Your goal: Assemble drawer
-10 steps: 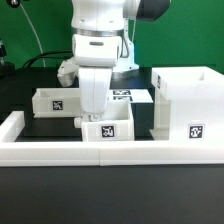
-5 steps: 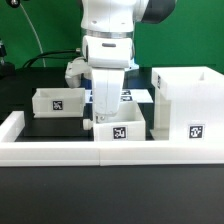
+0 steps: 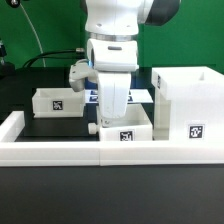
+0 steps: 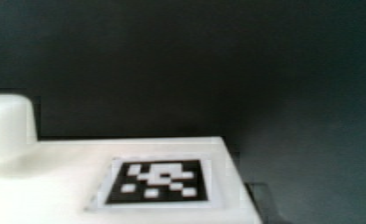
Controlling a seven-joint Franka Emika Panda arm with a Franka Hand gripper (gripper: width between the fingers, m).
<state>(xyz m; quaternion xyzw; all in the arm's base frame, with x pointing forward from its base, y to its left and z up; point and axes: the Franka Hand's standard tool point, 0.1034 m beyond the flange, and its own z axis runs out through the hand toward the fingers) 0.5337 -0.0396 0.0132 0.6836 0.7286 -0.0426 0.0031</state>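
Note:
The drawer's tall white housing (image 3: 186, 100) stands at the exterior view's right, with a tag on its front. One small open-top tray (image 3: 57, 101) sits at the left. The other tray (image 3: 130, 133) sits against the low wall, close to the housing's left side. My gripper (image 3: 113, 116) reaches down into this tray, shut on its wall; the fingertips are hidden by the tray. The wrist view shows the tray's white face (image 4: 55, 185) with its tag (image 4: 162, 182) and a blurred white rounded part (image 4: 2, 130) beside it.
A long low white wall (image 3: 50, 152) borders the black surface along the front and left. The marker board (image 3: 137, 95) lies flat behind the arm, partly hidden by it. A green background and cables lie at the back.
My gripper and the tray in it have moved steadily toward the exterior view's right, closer to the housing. The other tray and the housing have not moved.

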